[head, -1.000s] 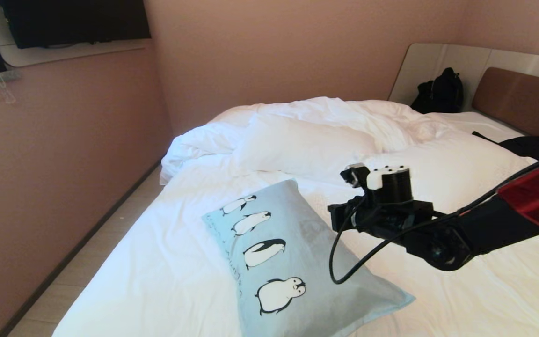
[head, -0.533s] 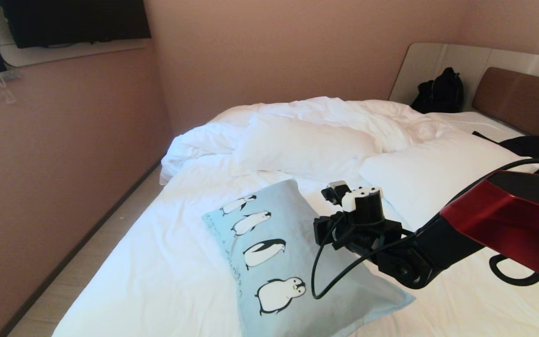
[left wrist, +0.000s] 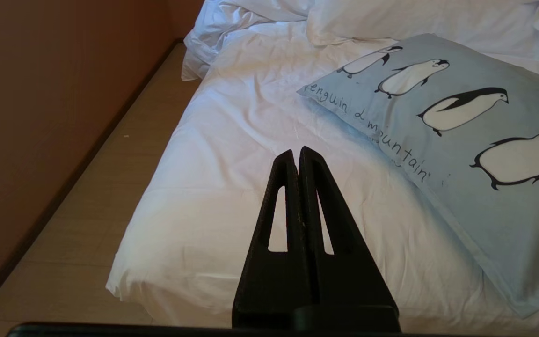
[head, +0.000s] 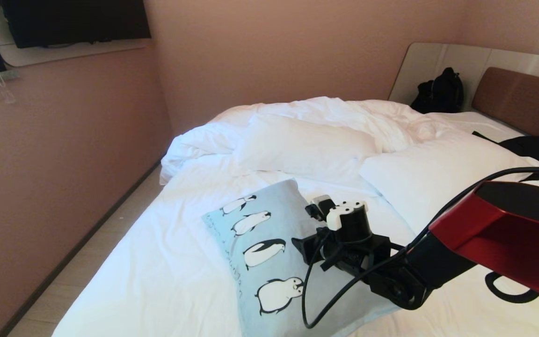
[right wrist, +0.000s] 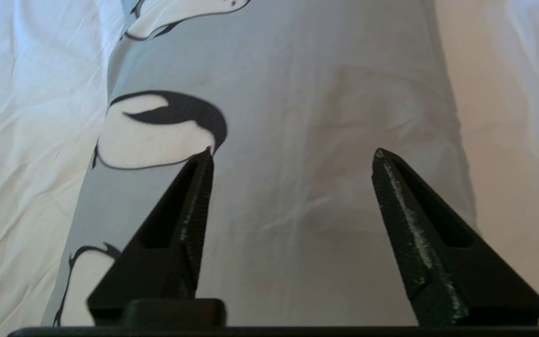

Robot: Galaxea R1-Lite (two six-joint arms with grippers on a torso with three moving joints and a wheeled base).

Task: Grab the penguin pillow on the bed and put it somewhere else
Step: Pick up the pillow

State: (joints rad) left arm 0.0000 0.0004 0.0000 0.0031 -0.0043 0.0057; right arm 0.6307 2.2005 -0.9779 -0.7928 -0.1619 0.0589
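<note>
Your right arm (head: 442,262) reaches in from the right, its right gripper (right wrist: 293,154) poised over the penguin pillow (head: 279,252), fingers spread wide and holding nothing. The pillow lies flat on the bed (head: 166,276). Your left gripper (left wrist: 297,152) is closed, parked beside the mattress edge.

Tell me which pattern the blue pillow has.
Black-and-white penguins on the pillow, clearest in the left wrist view.

The right arm's black two-fingered tool (right wrist: 293,154) is hanging with its tapered fingers (right wrist: 410,224) spread wide over the pale-blue fabric penguin pillow (right wrist: 297,107), not touching it. One black-and-white printed penguin is showing by a fingertip. Wrinkled white sheets of the bed (right wrist: 17,140) are lying on either side.
</note>
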